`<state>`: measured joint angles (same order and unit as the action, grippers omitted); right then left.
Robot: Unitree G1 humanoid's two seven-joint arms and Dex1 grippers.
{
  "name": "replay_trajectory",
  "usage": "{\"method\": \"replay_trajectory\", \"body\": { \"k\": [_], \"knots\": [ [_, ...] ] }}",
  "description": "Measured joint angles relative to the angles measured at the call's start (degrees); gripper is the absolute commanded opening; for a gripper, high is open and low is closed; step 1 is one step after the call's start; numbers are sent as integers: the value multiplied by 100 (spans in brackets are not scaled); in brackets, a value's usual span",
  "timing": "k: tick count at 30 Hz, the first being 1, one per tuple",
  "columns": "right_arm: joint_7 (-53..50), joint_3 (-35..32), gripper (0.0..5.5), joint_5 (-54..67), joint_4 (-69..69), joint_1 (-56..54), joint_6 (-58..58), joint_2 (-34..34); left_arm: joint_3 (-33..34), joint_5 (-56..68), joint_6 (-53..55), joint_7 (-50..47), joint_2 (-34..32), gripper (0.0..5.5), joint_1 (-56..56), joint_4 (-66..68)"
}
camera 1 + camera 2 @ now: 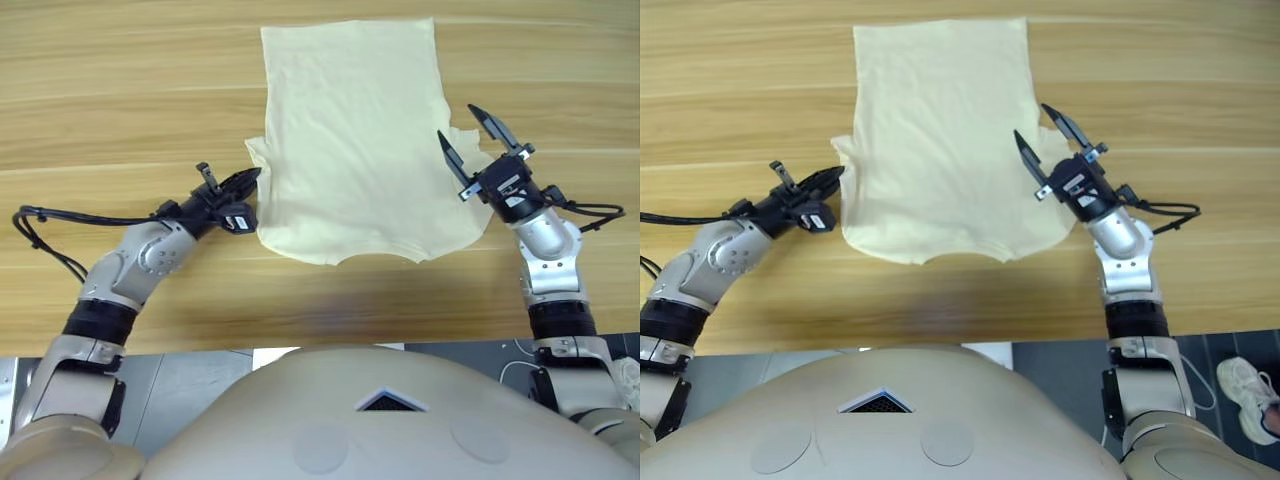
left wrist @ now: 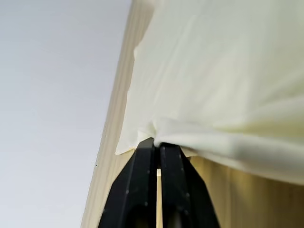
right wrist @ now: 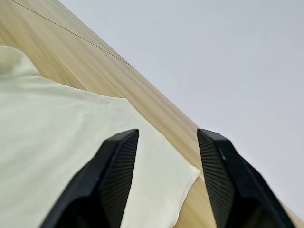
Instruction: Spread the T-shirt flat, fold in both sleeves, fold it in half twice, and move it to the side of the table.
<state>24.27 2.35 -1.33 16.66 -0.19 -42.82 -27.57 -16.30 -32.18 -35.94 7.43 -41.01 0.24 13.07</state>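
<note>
Centre left of the head view: the left gripper [image 1: 251,178] has its fingers [image 2: 142,180] pressed together, pinching the left edge of the T-shirt [image 1: 350,140] just under the left sleeve [image 1: 257,150]. In the left wrist view we see the cloth bunched up right at the tips and lifted slightly off the worktop [image 1: 120,100].

Centre right: the right gripper [image 1: 455,122] is spread wide and holds no cloth. It sits over the shirt's right edge, by the right sleeve [image 1: 472,148]. The tips are clear of the cloth. In the right wrist view its two fingers [image 3: 114,175] frame a corner of the shirt lying flat on the wood.

The shirt is pale yellow and sits mid-frame, mostly flat. The neck opening [image 1: 380,258] is on the near edge, toward the bottom of the frame. The hem [image 1: 350,24] is at the top. Both sleeves only just stick out past the body.

Beyond the hem we see light wood-grain worktop running to the top edge of the frame.
</note>
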Motion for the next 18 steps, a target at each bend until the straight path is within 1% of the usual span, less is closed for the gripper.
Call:
{"method": "replay_trajectory", "body": {
  "k": [3, 6, 10, 14, 18],
  "knots": [
    [0, 0, 229, 0, 40, 2, -3, 2, 124, -2, -6, -99, 49, 3, -23, -68],
    [-2, 9, 229, -1, 53, 4, -7, 20, 83, -149, -54, -121, 121, 3, -171, 62],
    [-4, 26, 229, -2, 100, 6, -28, 87, -147, -371, -218, -123, 318, 3, -490, 260],
    [-6, 34, 229, -4, 118, 8, -44, 147, -337, -535, -318, -130, 362, 3, -716, 461],
    [-5, 36, 229, -4, 145, 9, -56, 155, -555, -669, -456, -137, 591, 3, -986, 607]
  ]
}}
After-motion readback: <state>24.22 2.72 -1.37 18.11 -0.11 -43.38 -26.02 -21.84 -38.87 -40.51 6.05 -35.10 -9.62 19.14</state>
